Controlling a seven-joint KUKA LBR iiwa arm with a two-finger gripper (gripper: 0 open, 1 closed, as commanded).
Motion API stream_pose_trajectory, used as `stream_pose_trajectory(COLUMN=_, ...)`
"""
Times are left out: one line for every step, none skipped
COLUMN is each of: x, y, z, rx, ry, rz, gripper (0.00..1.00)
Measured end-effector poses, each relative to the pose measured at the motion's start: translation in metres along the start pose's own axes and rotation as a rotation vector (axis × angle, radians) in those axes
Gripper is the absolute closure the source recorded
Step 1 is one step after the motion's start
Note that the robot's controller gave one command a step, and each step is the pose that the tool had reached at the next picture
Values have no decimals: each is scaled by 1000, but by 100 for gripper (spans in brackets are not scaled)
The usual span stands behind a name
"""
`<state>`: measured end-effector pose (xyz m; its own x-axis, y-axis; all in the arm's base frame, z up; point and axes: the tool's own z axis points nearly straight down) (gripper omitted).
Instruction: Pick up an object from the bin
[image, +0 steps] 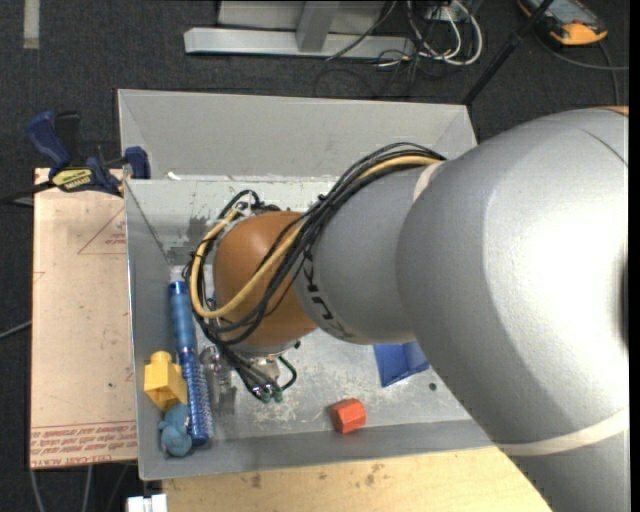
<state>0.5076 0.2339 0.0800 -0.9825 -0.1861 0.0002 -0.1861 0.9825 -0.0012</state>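
Bin, left side: yellow block against the left wall, near the front. Just right of it we see a long blue brush-like stick. Its long axis runs front to back along that wall, smooth end pointing to the back, ribbed end toward the front corner beside a blue lump. Hand hangs just right of the stick, under the orange cover; whether it's spread or pressed together we can't tell. Further right: orange-red cube, then a blue piece partly under the arm.
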Motion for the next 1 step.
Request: stream_pose_trajectory(x=-15, y=6, z=-7, rx=3, ry=2, rz=123, gripper=100)
